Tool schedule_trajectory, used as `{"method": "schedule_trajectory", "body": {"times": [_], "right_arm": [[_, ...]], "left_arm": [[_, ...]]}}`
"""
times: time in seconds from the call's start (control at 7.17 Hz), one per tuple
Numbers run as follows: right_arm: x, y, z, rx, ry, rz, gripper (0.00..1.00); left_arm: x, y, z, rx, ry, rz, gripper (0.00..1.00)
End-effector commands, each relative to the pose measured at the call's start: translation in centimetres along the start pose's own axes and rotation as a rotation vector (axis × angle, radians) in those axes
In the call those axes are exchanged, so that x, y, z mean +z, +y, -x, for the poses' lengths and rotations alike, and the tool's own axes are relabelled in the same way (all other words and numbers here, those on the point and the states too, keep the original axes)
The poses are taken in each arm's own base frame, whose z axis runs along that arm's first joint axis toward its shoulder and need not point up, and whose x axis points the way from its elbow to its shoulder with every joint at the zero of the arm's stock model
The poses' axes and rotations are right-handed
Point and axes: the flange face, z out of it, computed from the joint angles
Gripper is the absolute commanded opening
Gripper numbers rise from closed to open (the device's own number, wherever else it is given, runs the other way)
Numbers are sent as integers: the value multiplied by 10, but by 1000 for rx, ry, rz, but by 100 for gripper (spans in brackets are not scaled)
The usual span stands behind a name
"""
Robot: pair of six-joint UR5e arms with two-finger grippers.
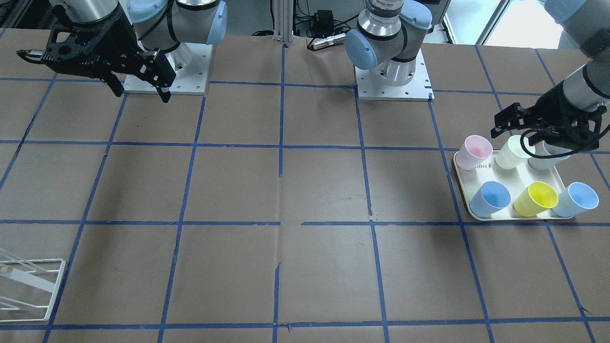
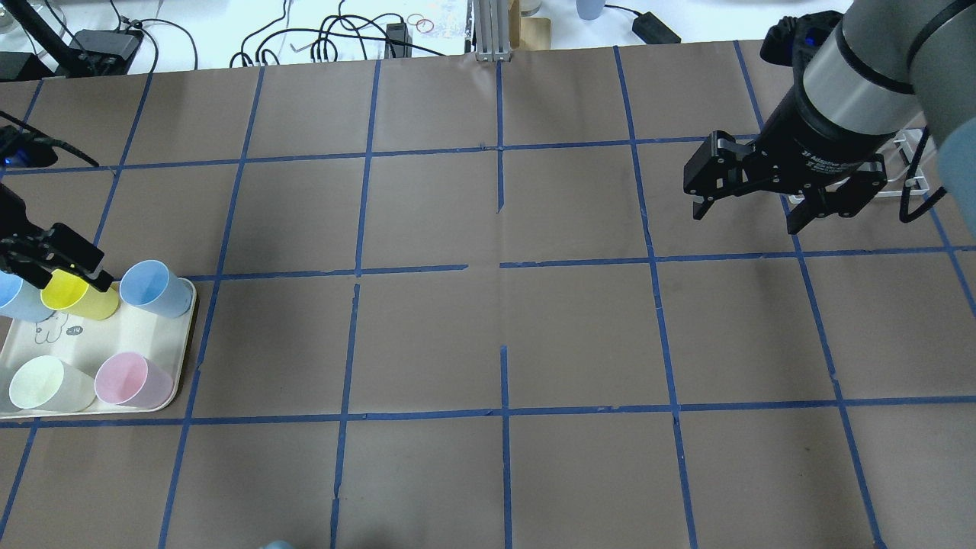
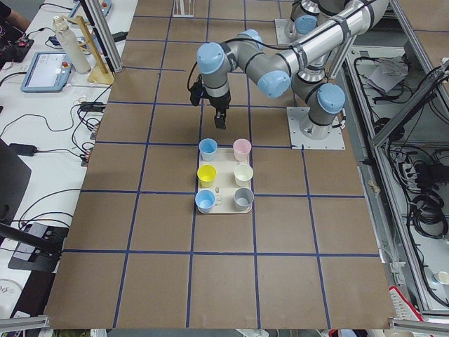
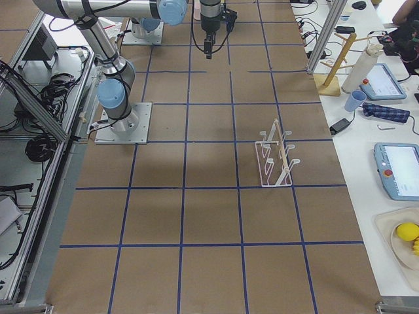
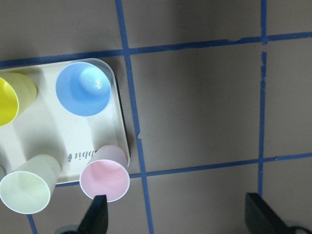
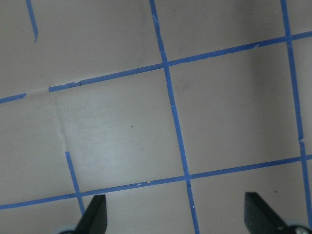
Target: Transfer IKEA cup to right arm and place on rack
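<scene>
The pale pink IKEA cup [image 1: 478, 151] stands upright at a corner of the cream tray [image 1: 464, 183]; it also shows in the overhead view [image 2: 131, 380] and the left wrist view [image 5: 105, 173]. My left gripper [image 1: 524, 136] hovers above the tray, open and empty; in the left wrist view [image 5: 176, 209] the pink cup lies just beside one fingertip [image 5: 99, 210]. My right gripper [image 2: 751, 191] is open and empty, held high over the far right of the table. The white wire rack [image 4: 275, 157] stands empty on the right side, partly behind the right gripper in the overhead view [image 2: 907, 164].
Other cups share the tray: two blue ones [image 2: 152, 288] [image 1: 576, 200], a yellow one [image 2: 72, 296], a cream-white one [image 2: 38, 383] and a grey one [image 3: 243, 198]. Brown paper with blue tape lines [image 2: 503, 267] covers the table. Both arm bases [image 1: 393, 81] stand at the robot's edge.
</scene>
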Motion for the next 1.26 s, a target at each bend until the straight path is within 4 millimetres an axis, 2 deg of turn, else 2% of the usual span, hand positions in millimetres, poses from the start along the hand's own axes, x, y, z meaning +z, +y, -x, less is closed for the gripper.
{"method": "schedule_trajectory", "body": {"times": [0.0, 0.28, 0.56, 0.7, 0.84, 0.98, 1.12], "right_arm": [[-3, 1, 22, -2, -223, 23, 100], [-18, 4, 46, 6, -527, 52, 100], [-27, 4, 56, -12, -698, 62, 100], [-28, -10, 38, -29, -772, 37, 100], [-26, -22, 5, 4, -847, 44, 100], [-18, -20, -6, -67, -925, 52, 100], [-12, -13, -5, -109, -977, 79, 100]], "left_arm": [[61, 22, 32, 38, -40, -47, 100], [81, 33, 29, 58, -15, -29, 100], [99, 45, 27, 28, 17, -8, 100], [97, 45, 30, 24, 14, -11, 100], [106, 49, 31, 11, 30, 0, 100], [104, 48, 33, -12, 26, -1, 100], [107, 48, 33, -38, 16, -7, 95]]}}
